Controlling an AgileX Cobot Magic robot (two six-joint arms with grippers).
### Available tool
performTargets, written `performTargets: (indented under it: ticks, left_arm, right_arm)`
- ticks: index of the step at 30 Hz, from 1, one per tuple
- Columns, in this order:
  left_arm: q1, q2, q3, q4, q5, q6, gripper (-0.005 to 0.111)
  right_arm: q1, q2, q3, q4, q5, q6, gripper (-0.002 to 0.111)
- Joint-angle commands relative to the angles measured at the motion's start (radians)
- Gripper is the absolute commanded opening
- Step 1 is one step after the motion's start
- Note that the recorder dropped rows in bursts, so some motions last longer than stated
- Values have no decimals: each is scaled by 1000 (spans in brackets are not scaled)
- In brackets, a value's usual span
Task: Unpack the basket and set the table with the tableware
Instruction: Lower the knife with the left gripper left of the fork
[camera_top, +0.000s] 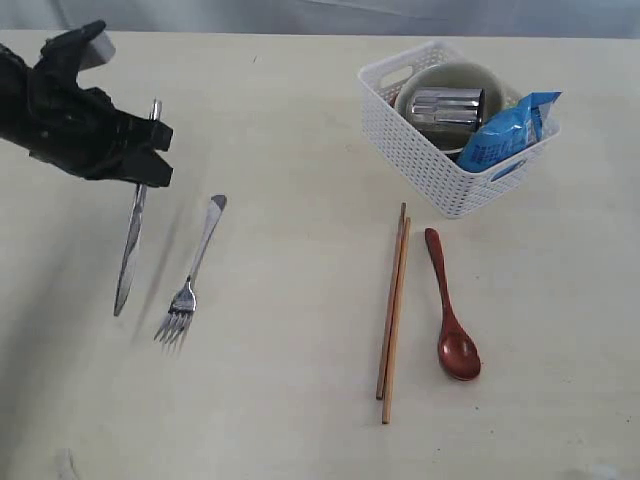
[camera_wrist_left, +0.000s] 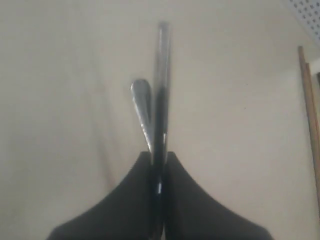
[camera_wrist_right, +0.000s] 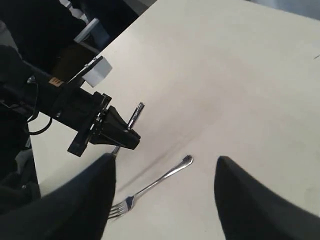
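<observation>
My left gripper (camera_top: 150, 165) is shut on the steel knife (camera_top: 130, 235), which hangs blade-down over the table (camera_top: 300, 150) at the far left; whether its tip touches I cannot tell. In the left wrist view the knife (camera_wrist_left: 161, 75) stands edge-on between the closed jaws. The fork (camera_top: 195, 270) lies just right of it. Two chopsticks (camera_top: 394, 310) and the red-brown spoon (camera_top: 452, 320) lie side by side in front of the white basket (camera_top: 400, 140). Inside the basket sit the cream bowl (camera_top: 470, 75) and steel cup (camera_top: 447, 105). My right gripper (camera_wrist_right: 165, 159) is part open, high above the table and out of the exterior view. The brown plate is out of view.
A blue snack bag (camera_top: 505, 130) leans in the basket's right side. The left arm's black body (camera_top: 60, 110) hovers over the table's back left. The table's edge (camera_wrist_right: 105, 47) and dark equipment beyond it show in the right wrist view.
</observation>
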Motion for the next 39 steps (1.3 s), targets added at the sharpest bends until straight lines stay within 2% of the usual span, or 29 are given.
performTargets:
  ticks: [1,6,13,25,29,34,36,39]
  left_arm:
    - [-4,0,83,-54,-44,12,0]
    - [-4,0,161,-78,-128,51,0]
    - [-4,0,168,-80,-155,89,0]
    - [-4,123,175,-341,-174,359,0]
    - [-4,144,175,-382,-174,398,0]
    - [-4,144,175,-421,-239,398,0]
    - [-4,144,175,-434,-256,398,1]
    - [-4,144,175,-435,-267,398,8]
  right_arm:
    - [-1,-28,53,7,8,-44,56]
    - [-1,-29,85,38,8,-59,56]
    - [-1,-29,87,38,8,-57,56]
    - [-1,-29,89,38,8,-68,56]
    - [-1,-29,89,38,8,-72,56]
    - [-1,-29,89,38,8,-74,56]
    - [-1,-29,89,38,8,-74,56]
    - [-1,-29,89,38,8,-74,56]
